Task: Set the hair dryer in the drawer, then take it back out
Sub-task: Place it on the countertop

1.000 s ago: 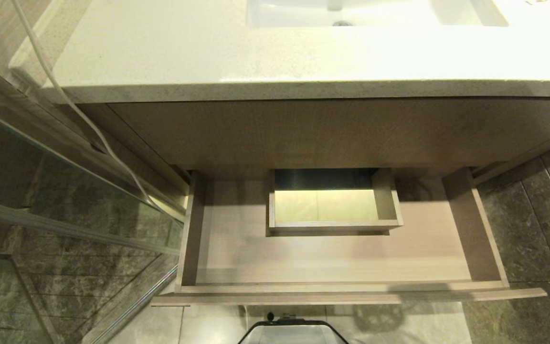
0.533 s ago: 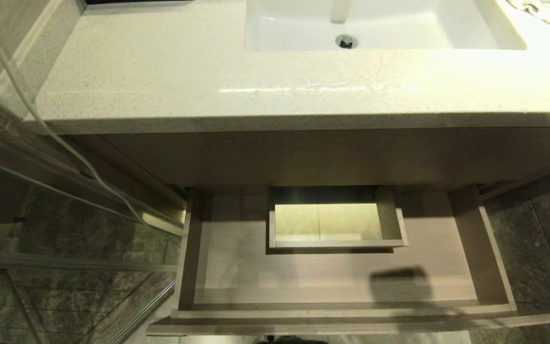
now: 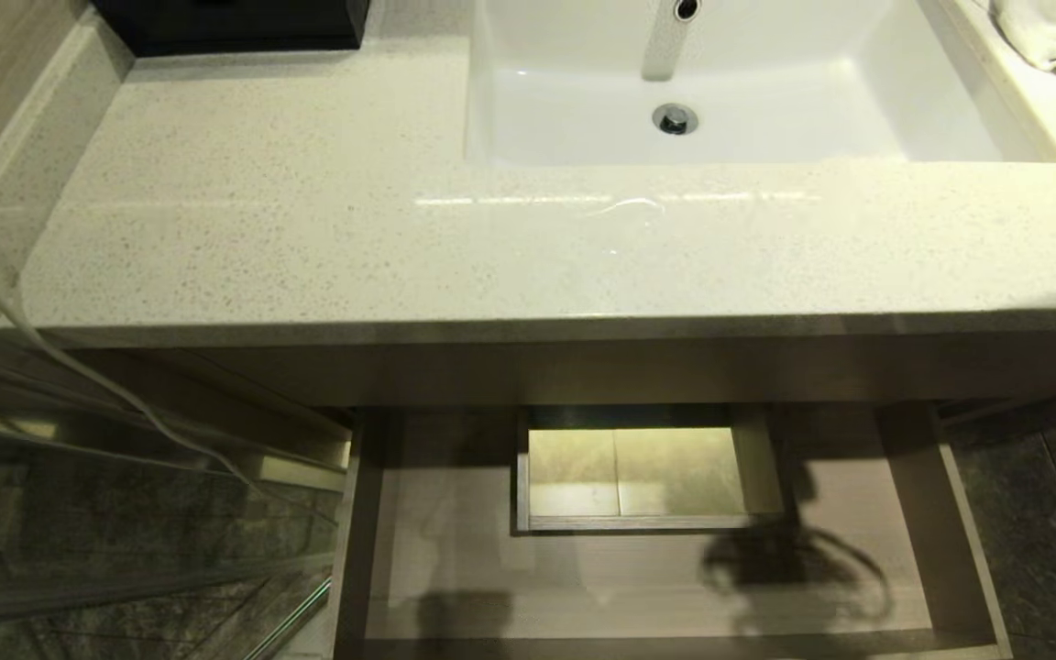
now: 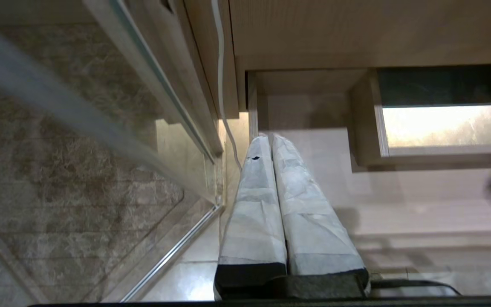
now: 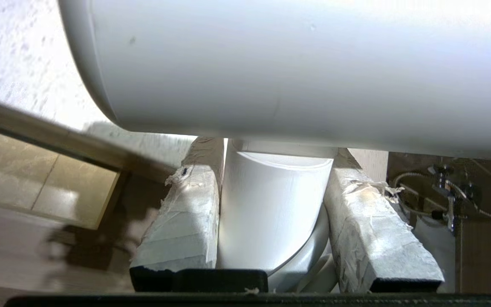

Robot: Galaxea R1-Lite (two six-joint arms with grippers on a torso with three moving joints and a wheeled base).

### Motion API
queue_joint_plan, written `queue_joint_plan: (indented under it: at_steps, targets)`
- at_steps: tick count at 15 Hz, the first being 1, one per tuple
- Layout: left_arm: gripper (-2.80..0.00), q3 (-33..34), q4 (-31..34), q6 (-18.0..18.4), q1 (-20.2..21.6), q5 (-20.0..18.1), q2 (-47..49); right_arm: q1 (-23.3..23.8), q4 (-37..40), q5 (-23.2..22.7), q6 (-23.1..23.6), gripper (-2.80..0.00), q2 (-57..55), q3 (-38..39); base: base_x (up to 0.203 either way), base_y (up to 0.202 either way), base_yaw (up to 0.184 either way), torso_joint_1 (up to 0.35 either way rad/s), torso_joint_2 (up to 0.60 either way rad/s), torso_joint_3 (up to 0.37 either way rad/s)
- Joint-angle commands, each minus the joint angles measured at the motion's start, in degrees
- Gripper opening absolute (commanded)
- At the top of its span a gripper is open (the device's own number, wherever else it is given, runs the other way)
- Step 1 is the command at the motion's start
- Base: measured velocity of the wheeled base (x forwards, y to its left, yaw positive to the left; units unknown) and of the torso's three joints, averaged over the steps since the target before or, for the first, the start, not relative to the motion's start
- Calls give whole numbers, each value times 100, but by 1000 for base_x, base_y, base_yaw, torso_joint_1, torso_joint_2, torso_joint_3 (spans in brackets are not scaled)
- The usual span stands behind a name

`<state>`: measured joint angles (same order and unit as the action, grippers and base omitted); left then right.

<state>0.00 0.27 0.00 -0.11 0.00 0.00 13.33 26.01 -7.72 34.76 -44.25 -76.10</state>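
Speckled countertop [image 3: 308, 229] above open drawer [image 3: 959, 513]. Right gripper [image 5: 271, 170] clamps hair dryer [image 5: 296, 72] by its handle, barrel across fingertips, apparently above the drawer. Left gripper [image 4: 267, 138] closed, empty.
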Motion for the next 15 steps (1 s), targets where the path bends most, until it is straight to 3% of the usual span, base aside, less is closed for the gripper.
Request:
queue_joint_plan:
  at_steps: [1, 4, 6, 7, 9, 12, 13, 15]
  targets:
    - [-280, 9, 0, 0, -6, 0, 0, -67, 11, -4, 29, -280, -588, -358, 0, 0, 0, 376, -180, 185]
    - [-280, 9, 0, 0, 2, 0, 0, -198, 149, 11, 80, -280, -1416, -1279, 0, 0, 0, 265, -134, 120]
    - [-280, 9, 0, 0, -7, 0, 0, -320, 644, -13, 141, -280, -2029, -1919, 0, 0, 0, 65, -40, 32]
    - [-280, 9, 0, 0, 2, 0, 0, -584, 785, -100, 152, -280, -2225, -2103, 0, 0, 0, 0, 0, 0]
    - [-280, 1, 0, 0, 0, 0, 0, -1071, 927, -995, 284, -280, -2574, -2404, 0, 0, 0, 0, 0, 0]
    - [-280, 9, 0, 0, -6, 0, 0, -1286, 1174, -2209, 1570, -280, -2840, -2442, 0, 0, 0, 0, 0, 0]
    - [-280, 9, 0, 0, 2, 0, 0, -1360, 1370, -2645, 1795, -280, -2964, -2485, 0, 0, 0, 0, 0, 0]
    - [-280, 9, 0, 0, -4, 0, 0, -1591, 1575, -2987, 2014, -280, -3175, -2570, 0, 0, 0, 0, 0, 0]
